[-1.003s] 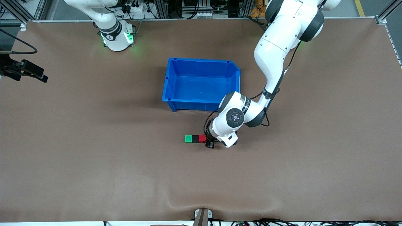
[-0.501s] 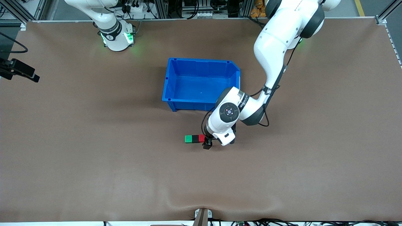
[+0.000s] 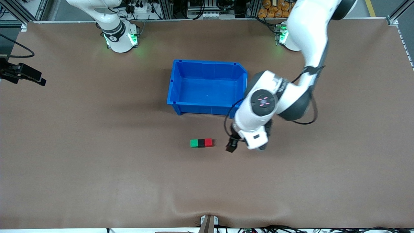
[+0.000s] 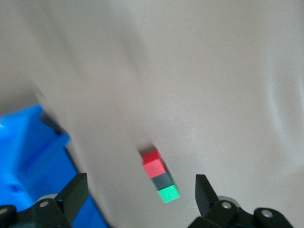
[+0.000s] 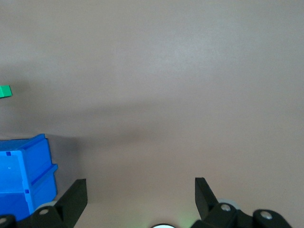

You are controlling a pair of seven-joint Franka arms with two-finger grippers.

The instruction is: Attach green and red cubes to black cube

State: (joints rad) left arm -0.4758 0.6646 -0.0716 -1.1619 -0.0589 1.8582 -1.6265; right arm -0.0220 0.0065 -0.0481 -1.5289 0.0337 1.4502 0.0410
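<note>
The green cube point(image 3: 194, 143), black cube point(image 3: 201, 143) and red cube point(image 3: 208, 142) lie in one touching row on the brown table, black in the middle, nearer the front camera than the blue bin. The left wrist view shows the same row: red cube point(image 4: 154, 165), black cube point(image 4: 162, 180), green cube point(image 4: 168, 194). My left gripper point(image 3: 232, 145) hangs open over bare table just off the red end of the row, toward the left arm's end; its jaws point(image 4: 140, 179) hold nothing. My right gripper point(image 5: 140, 183) is open and empty, far from the cubes; the green cube point(image 5: 4, 90) shows at its view's edge.
The blue bin point(image 3: 207, 62) stands empty mid-table, between the robots' bases and the cube row; the left wrist point(image 3: 262, 103) hovers by its corner. Its wall also shows in both wrist views, blue bin point(image 4: 28, 156) and blue bin point(image 5: 23, 175). Brown table mat point(image 3: 97, 161) lies all round.
My left gripper let go of the red cube, opened wide, then rose and drew back toward the left arm's end. The three-cube row stayed in place.
</note>
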